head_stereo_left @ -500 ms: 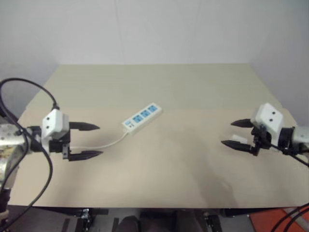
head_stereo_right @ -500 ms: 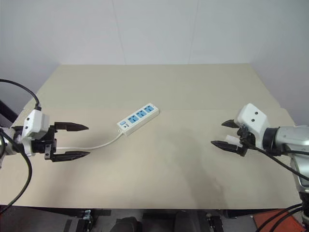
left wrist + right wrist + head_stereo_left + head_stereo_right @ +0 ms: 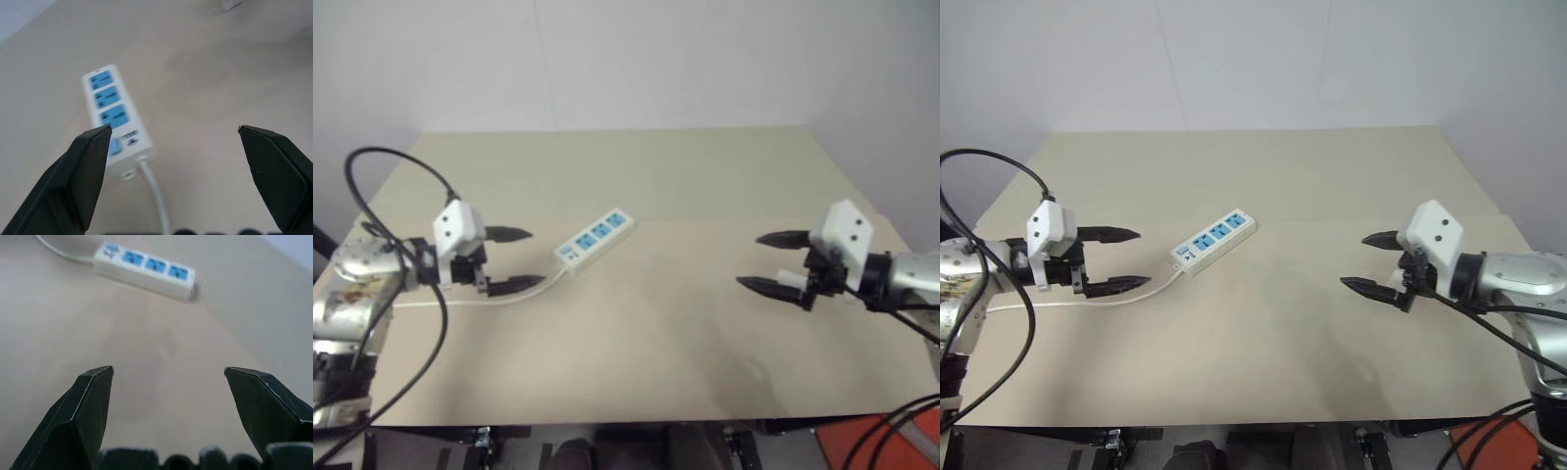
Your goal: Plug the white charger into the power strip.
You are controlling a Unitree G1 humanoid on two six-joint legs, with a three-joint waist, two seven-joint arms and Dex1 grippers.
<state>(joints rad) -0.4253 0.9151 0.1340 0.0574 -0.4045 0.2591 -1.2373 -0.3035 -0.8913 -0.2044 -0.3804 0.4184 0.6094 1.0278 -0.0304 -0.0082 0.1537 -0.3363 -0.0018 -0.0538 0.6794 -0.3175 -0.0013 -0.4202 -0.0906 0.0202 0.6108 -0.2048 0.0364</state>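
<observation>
The power strip (image 3: 598,236), a flat white bar with three blue sockets, lies slanted at the middle of the table, its thin white cord (image 3: 514,295) trailing left. My left gripper (image 3: 536,258) hovers open just left of its switch end, over the cord. The left wrist view shows the strip (image 3: 115,115) ahead between the open fingers. My right gripper (image 3: 749,260) is open over the table's right side, pointing left, with nothing between its fingers. A small white block, apparently the white charger (image 3: 790,278), lies on the table behind its lower finger, mostly hidden. The right wrist view shows the strip (image 3: 146,271) far ahead.
The beige table (image 3: 685,176) is bare between the strip and the right gripper. A black cable (image 3: 386,162) loops above my left arm. White walls stand behind the table's far edge.
My left gripper has moved right, closer to the strip's switch end. My right gripper has moved left, away from the small white block. Both stay open.
</observation>
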